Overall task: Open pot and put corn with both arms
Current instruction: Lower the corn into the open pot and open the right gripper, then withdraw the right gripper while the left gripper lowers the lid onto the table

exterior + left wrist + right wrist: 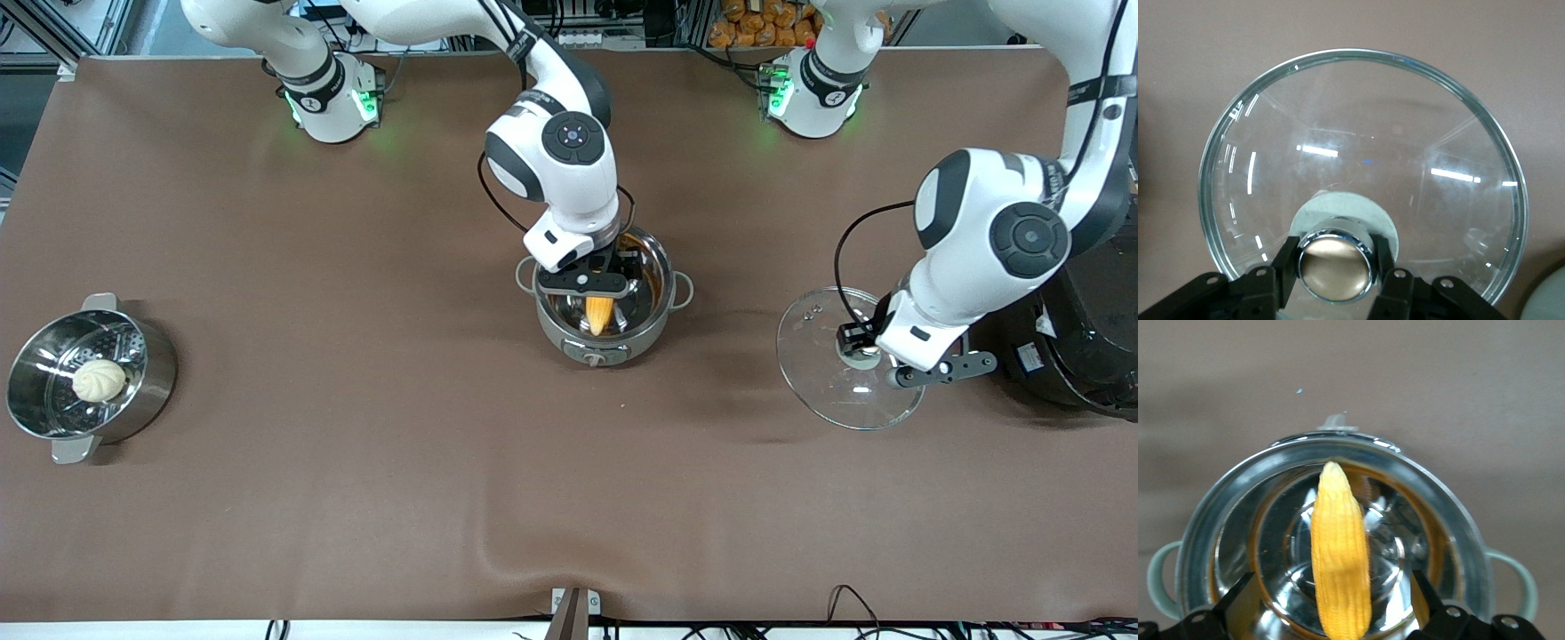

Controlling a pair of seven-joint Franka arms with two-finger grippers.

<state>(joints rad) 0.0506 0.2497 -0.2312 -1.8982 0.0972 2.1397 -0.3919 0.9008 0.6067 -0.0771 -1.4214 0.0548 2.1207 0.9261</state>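
Observation:
The grey pot [669, 283] stands open at the table's middle, its knob facing the front camera. The yellow corn [599, 313] is inside it, tip pointing toward the knob; it also shows in the right wrist view [1340, 553] over the pot's shiny bottom [1405, 547]. My right gripper [591, 283] hangs over the pot, open, its fingers [1245, 587] wide of the corn and not touching it. My left gripper [867, 351] is shut on the chrome knob [1335, 265] of the glass lid [818, 382], held tilted well above the table beside the pot, toward the left arm's end.
A plain steel steamer pot [53, 427] with a white bun [99, 380] stands at the right arm's end of the table. A big black cooker [1093, 347] stands at the left arm's end, close beside the left gripper.

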